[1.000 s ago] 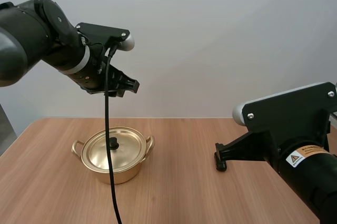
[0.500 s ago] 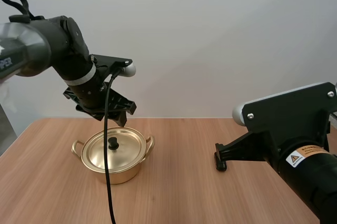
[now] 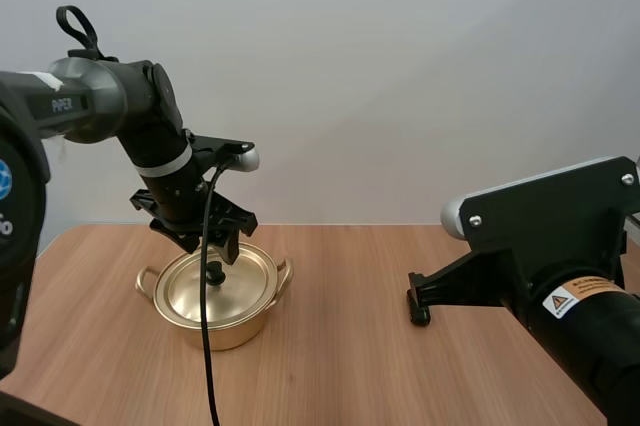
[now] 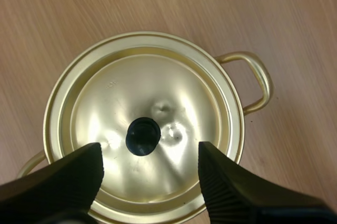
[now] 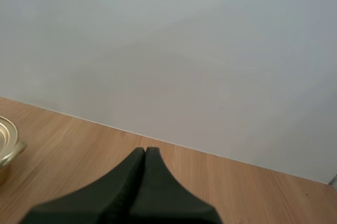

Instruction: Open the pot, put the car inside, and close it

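A golden pot (image 3: 222, 296) with two side handles stands on the left of the wooden table, its lid (image 4: 142, 129) on and a black knob (image 4: 143, 136) at the lid's centre. My left gripper (image 3: 212, 243) hangs open just above that knob, pointing down. In the left wrist view its two fingers (image 4: 234, 187) stand apart on either side of the knob (image 3: 213, 272), higher than it. My right gripper (image 3: 419, 310) is held high over the table at the right, shut on nothing; its fingers (image 5: 142, 182) lie together as one dark wedge.
Bare wooden tabletop (image 3: 340, 366) stretches between the pot and my right gripper. The pot's rim (image 5: 8, 148) shows off to the side of my right fingers. A plain pale wall stands behind the table.
My left arm has swung down and turned from well above the pot until its open gripper hangs right over the lid's knob. The right arm and the pot have not moved.
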